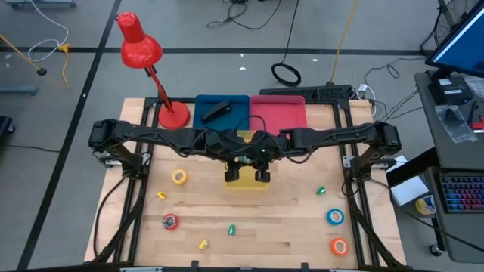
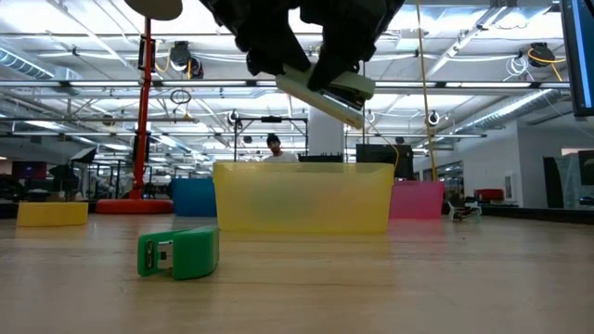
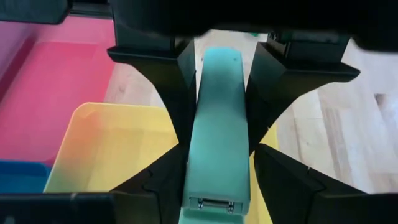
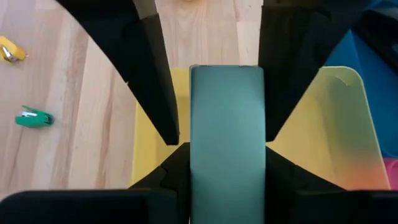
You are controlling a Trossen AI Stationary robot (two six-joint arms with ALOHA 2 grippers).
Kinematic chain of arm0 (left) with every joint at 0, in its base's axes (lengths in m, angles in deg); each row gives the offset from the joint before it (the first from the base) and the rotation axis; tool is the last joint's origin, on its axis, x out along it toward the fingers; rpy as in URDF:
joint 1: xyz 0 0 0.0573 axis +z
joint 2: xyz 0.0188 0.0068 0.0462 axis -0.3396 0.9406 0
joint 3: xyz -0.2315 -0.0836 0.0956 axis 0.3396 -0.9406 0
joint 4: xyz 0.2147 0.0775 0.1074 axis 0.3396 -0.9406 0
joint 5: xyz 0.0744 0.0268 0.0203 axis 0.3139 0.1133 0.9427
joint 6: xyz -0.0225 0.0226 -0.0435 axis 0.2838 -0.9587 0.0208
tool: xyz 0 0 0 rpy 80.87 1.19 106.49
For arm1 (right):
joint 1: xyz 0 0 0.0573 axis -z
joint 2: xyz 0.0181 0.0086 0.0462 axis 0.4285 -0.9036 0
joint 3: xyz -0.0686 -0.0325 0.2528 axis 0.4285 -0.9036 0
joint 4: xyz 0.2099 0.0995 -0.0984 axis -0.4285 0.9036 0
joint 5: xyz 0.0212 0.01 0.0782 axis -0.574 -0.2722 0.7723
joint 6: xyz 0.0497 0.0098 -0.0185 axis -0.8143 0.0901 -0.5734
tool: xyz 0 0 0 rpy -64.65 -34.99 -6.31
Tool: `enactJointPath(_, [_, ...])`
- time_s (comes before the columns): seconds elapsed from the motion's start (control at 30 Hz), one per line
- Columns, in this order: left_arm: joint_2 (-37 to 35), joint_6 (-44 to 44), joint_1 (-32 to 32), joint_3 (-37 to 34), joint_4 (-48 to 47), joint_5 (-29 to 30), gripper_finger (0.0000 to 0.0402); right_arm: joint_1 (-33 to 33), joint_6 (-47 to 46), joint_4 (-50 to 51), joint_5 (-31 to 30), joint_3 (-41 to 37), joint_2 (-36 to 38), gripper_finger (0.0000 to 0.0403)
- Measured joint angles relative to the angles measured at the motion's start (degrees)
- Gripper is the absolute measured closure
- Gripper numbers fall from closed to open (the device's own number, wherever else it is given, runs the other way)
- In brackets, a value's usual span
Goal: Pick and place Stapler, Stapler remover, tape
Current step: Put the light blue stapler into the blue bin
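Note:
A pale green stapler (image 2: pixel 325 91) hangs tilted above the yellow bin (image 2: pixel 302 211), between both grippers. My left gripper (image 1: pixel 233 174) and right gripper (image 1: pixel 262 175) meet over the yellow bin (image 1: pixel 246 183) at mid-table, the right shut on the stapler, the left still closing around it. A black stapler (image 1: pixel 215 110) lies in the blue bin (image 1: pixel 221 121). Tape rolls lie flat on the table: yellow (image 1: pixel 179 177), red (image 1: pixel 171 221), blue (image 1: pixel 335 217) and orange (image 1: pixel 339 245). Small green pieces (image 1: pixel 231 228) (image 1: pixel 321 191) and yellow ones (image 1: pixel 161 195) (image 1: pixel 203 244) lie among them. My left gripper (image 3: pixel 217 186) is closing on the stapler's long sides (image 3: pixel 214 168) with its two fingers, near the end with the metal fitting. The fingers come from above and lie across the stapler. It is lifted clear over the yellow bin. My right gripper (image 4: pixel 227 186) pinches the stapler's long sides (image 4: pixel 227 155) between its two fingers, farther along the body than the left gripper. The fingers come from above and lie across the stapler. The stapler hangs tilted, clear of the bin.
A pink bin (image 1: pixel 277 113) stands beside the blue one at the far edge. A red desk lamp (image 1: pixel 140 45) has its base (image 1: pixel 173 115) at the far left. One green piece (image 2: pixel 178 252) lies near the front edge. Bare wood lies along the table's near side.

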Motion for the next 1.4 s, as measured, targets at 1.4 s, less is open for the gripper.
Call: enactJointPath(1.4, [-0.68,1.61,0.02,0.11,-8.01,-0.19,0.0275,0.15,1.30,0.89,2.11,0.17,-0.37,0.0147])
